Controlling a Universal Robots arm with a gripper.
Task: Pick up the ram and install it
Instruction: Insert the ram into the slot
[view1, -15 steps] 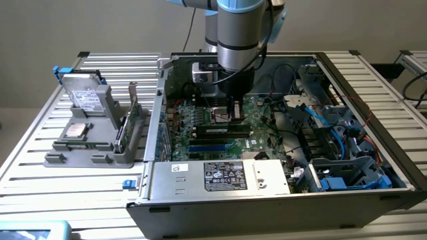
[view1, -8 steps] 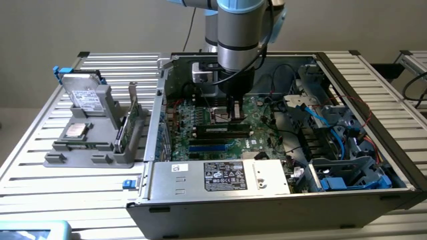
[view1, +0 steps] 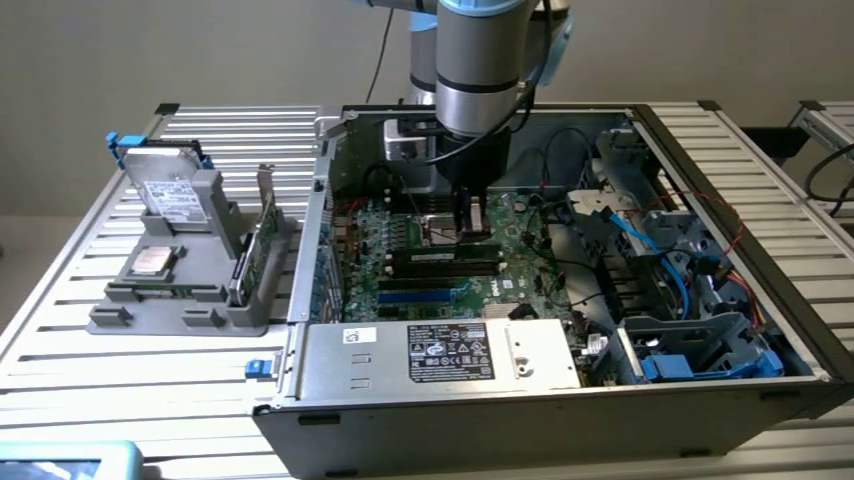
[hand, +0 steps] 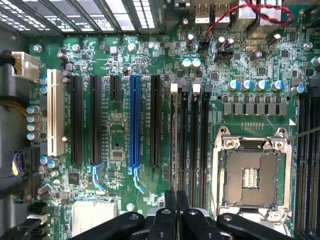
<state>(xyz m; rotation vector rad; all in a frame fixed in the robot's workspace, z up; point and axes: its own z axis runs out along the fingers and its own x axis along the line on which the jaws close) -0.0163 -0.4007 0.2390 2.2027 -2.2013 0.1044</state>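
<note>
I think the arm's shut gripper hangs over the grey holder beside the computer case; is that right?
Not quite. The exterior view shows the shut gripper hanging inside the open computer case, over the green motherboard. It is not over the grey holder, which stands outside the case at that view's left.

A plain pale wall (view1: 200, 50) stands at the back. The table (view1: 80, 330) is made of shiny silver slats. A second table (view1: 830, 115), maybe the same kind, peeks in at the exterior view's right.
</note>
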